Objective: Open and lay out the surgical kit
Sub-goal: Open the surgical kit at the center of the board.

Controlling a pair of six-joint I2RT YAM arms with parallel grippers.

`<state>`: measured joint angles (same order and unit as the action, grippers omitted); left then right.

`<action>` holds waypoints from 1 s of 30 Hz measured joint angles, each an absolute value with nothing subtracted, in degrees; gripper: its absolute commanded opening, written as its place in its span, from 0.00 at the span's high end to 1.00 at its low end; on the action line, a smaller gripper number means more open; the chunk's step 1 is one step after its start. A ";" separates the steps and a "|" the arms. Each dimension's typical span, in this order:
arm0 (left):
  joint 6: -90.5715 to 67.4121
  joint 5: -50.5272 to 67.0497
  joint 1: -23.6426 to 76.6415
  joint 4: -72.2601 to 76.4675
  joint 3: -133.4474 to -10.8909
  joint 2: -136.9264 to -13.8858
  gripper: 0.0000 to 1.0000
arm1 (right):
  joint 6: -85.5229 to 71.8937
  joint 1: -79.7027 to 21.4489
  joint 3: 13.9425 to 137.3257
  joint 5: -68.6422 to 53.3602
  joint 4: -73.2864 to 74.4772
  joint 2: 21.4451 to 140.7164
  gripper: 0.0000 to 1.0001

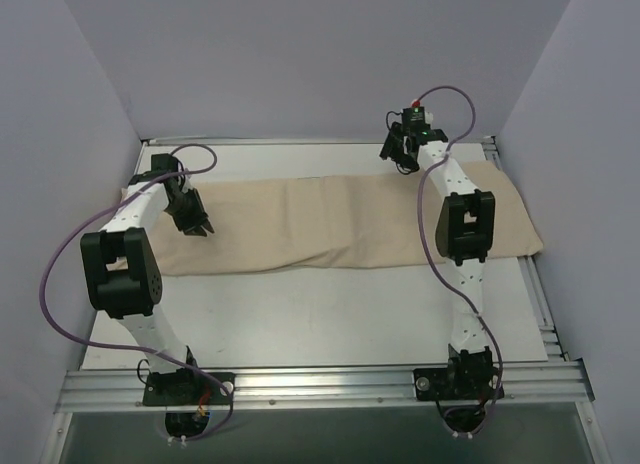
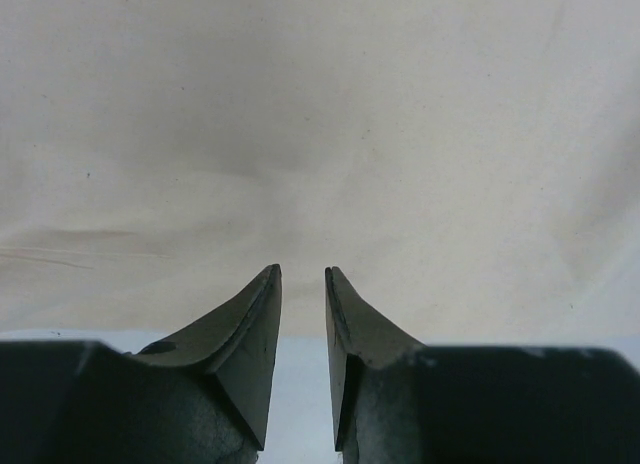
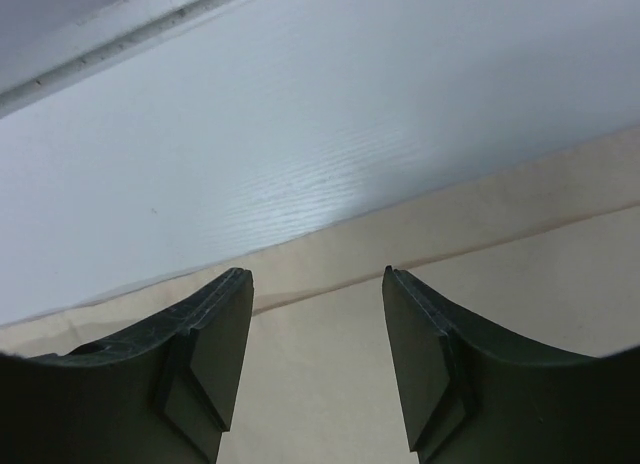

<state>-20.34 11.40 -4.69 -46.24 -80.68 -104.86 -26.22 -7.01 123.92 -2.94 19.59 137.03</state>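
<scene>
Looking down, we find the cloth wrap folded, its inside hidden; left gripper parted narrowly, right gripper wider, both empty.

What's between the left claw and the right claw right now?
Only the folded beige cloth wrap runs from the left claw to the right claw, with nothing lying on top. The top view shows it.

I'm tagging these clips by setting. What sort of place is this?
Most likely a robot lab test cell rather than a clinic: a left arm and a right arm bolted to an aluminium rail, a white table boxed in by plain walls, and a beige cloth wrap lying across it.
</scene>
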 measured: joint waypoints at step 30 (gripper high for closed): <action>-20.36 13.34 -4.69 -46.98 -79.42 -104.79 0.65 | -43.83 -14.63 135.55 6.42 35.40 147.92 0.43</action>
<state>-20.36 13.34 -4.69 -46.98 -79.42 -104.79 -43.83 -14.63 135.55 6.42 35.40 147.92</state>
